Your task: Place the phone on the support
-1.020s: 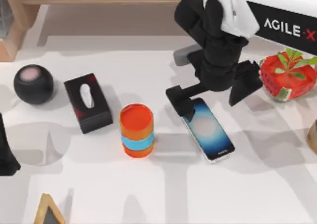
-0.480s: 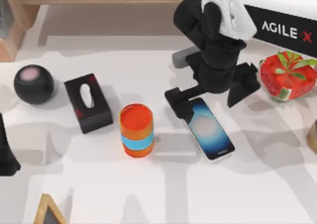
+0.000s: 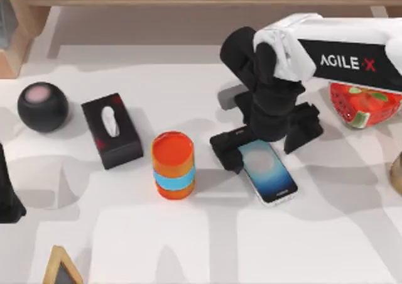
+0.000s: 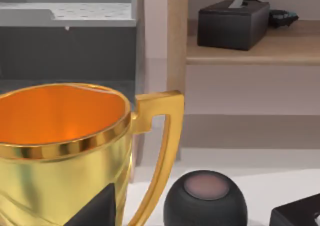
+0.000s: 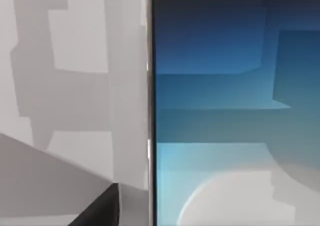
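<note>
The phone (image 3: 271, 172) lies flat on the white table, right of centre, its blue screen with a pale centre facing up. My right gripper (image 3: 267, 139) hangs open just over the phone's far end. One black finger (image 3: 228, 149) is off the phone's left edge and the other (image 3: 304, 127) off its right. In the right wrist view the phone's screen (image 5: 225, 111) and its thin silver rim are very close. The support is hidden behind my right arm. My left arm (image 3: 6, 193) rests parked at the table's left edge.
An orange cylinder with a blue band (image 3: 173, 164) stands left of the phone. Farther left are a black tissue box (image 3: 112, 130) and a black sphere (image 3: 42, 106). A red strawberry-like object (image 3: 367, 105) sits under my right arm. A gold cup (image 4: 65, 151) stands close to my left wrist.
My right arm has come down and toward the table's front, so its open fingers now straddle the phone's far end. The phone has not moved.
</note>
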Robot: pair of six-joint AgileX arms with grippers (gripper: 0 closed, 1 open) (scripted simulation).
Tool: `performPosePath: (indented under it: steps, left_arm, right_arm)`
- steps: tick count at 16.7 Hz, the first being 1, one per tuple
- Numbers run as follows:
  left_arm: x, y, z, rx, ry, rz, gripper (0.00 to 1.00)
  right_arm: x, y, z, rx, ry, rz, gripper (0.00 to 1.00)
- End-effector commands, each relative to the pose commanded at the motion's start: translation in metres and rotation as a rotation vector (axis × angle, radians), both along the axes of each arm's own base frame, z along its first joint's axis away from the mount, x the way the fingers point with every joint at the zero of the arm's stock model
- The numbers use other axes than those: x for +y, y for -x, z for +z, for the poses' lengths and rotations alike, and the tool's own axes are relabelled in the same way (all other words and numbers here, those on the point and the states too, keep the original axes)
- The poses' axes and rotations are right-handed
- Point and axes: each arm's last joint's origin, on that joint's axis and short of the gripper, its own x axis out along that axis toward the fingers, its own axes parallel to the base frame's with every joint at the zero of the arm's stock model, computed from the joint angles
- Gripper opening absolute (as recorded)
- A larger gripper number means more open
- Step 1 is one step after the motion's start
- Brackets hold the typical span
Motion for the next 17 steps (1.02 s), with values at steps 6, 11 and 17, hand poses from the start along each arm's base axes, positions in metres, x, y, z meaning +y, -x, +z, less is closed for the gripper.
performPosePath:
  steps: [6, 11, 17]
  left_arm:
    - [0.0000, 0.0000, 0.0000, 0.000, 0.000, 0.000, 1.00]
    - [0.0000, 0.0000, 0.0000, 0.000, 0.000, 0.000, 1.00]
    - [0.0000, 0.0000, 0.0000, 0.000, 0.000, 0.000, 1.00]
  right_arm:
    - [0.0025, 0.0021, -0.0061, -0.001, -0.001, 0.001, 0.92]
    - [0.0025, 0.0021, -0.0061, -0.001, -0.001, 0.001, 0.55]
    - [0.0025, 0.0021, -0.0061, -0.001, -0.001, 0.001, 0.10]
